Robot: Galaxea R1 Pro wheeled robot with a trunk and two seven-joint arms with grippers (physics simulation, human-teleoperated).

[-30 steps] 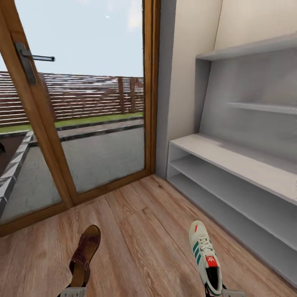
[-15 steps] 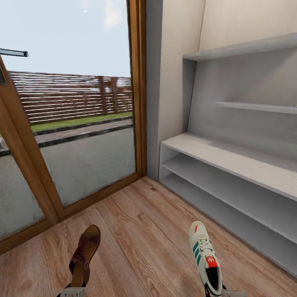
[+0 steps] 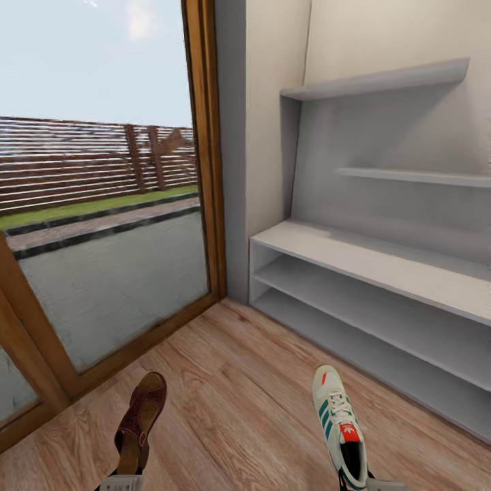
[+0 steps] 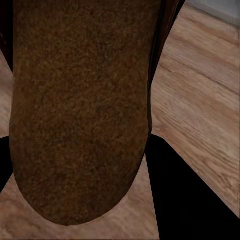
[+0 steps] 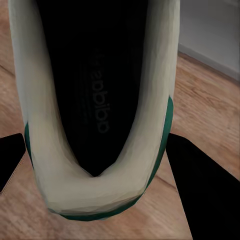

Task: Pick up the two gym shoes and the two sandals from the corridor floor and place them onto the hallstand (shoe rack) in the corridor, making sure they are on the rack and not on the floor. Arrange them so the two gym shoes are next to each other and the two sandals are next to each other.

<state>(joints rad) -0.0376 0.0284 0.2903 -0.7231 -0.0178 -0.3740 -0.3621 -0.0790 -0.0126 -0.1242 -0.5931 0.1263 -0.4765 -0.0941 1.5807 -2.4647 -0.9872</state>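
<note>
Hallstand (image 3: 354, 256) shelves bare; left fingers (image 4: 170, 190) hold sandal (image 3: 140, 419), right fingers (image 5: 200, 190) hold gym shoe (image 3: 337, 423).

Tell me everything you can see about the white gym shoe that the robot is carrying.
The gym shoe is a white low-top lace-up sneaker with three green side stripes, a red tongue label and a black lining. It points away from the robot, toe forward, above the wood floor. The right gripper holds it at the heel. In the right wrist view, the dark inside and the pale heel collar with green trim sit between the black fingers.
</note>
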